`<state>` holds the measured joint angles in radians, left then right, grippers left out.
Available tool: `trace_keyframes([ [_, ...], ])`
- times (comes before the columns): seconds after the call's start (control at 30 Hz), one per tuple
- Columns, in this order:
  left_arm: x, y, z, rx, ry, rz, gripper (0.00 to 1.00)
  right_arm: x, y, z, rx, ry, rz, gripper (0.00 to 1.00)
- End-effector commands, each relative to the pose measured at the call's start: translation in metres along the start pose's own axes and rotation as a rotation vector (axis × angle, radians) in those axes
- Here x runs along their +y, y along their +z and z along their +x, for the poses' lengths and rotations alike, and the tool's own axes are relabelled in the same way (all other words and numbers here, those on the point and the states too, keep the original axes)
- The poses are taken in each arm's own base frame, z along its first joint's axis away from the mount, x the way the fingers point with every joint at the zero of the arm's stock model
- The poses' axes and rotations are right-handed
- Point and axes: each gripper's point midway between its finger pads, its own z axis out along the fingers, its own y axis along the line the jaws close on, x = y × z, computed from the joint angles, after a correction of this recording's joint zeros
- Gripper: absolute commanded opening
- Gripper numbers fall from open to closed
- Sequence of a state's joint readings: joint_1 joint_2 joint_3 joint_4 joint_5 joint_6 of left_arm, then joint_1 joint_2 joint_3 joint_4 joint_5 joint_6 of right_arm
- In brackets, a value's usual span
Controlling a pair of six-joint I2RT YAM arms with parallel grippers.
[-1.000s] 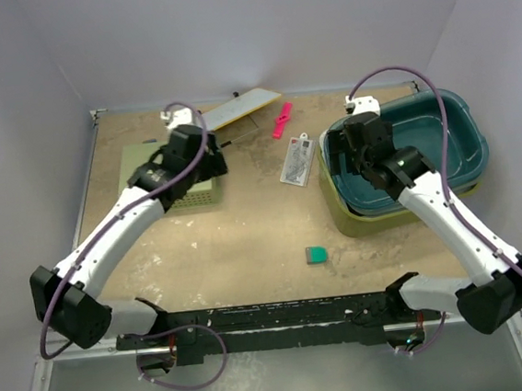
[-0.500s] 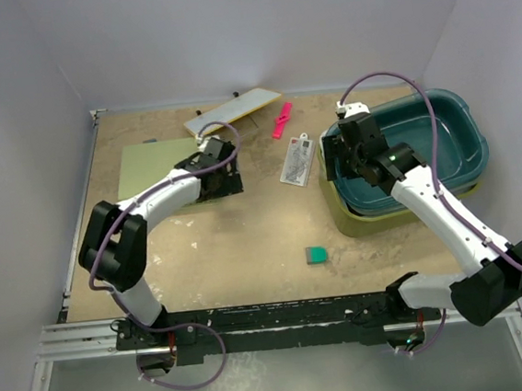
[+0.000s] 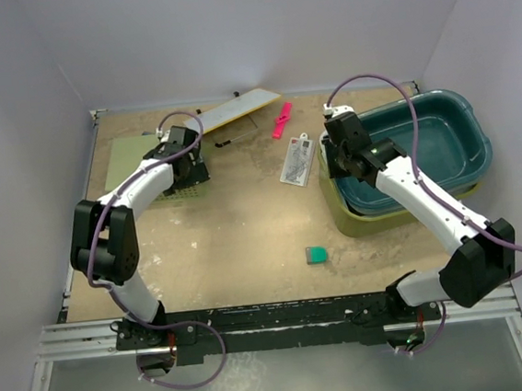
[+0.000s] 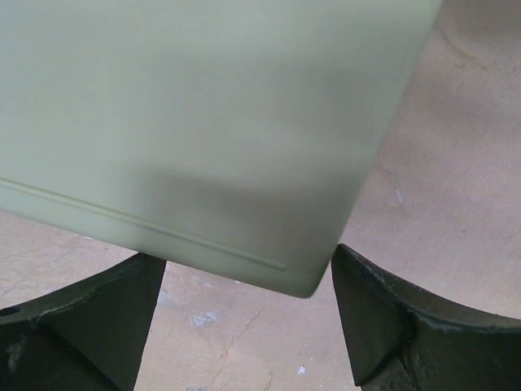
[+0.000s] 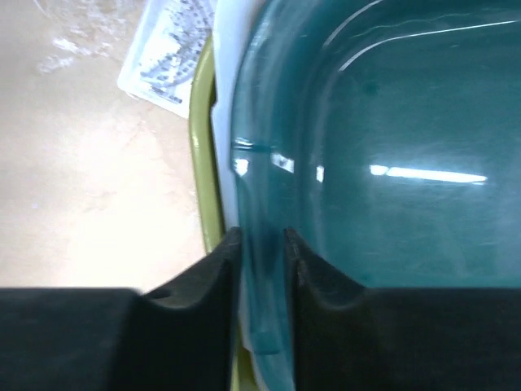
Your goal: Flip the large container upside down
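The container [image 3: 365, 221] sits upright, with the teal tub [image 3: 432, 142] nested inside it. The right hand [image 5: 260, 240] pinches the tub's rim. The left hand [image 4: 246, 273], far left of the tub, is spread around a basket [image 4: 203, 122] corner.

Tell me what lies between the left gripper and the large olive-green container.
In the top view, a white carded package lies beside the large container; from it to the left gripper, bare sandy table.
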<state>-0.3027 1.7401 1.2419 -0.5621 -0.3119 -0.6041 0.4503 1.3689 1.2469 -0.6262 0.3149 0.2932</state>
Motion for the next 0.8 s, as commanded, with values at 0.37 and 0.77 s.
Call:
trace_keyframes([
  [0.37, 0.074, -0.027, -0.042, -0.098, -0.181, -0.120, 0.80, 0.005, 0.005, -0.007, -0.019, 0.028, -0.011, 0.01],
  [0.77, 0.107, -0.021, -0.059, -0.159, -0.388, -0.157, 0.78, -0.009, -0.086, -0.051, -0.209, 0.071, -0.097, 0.00],
])
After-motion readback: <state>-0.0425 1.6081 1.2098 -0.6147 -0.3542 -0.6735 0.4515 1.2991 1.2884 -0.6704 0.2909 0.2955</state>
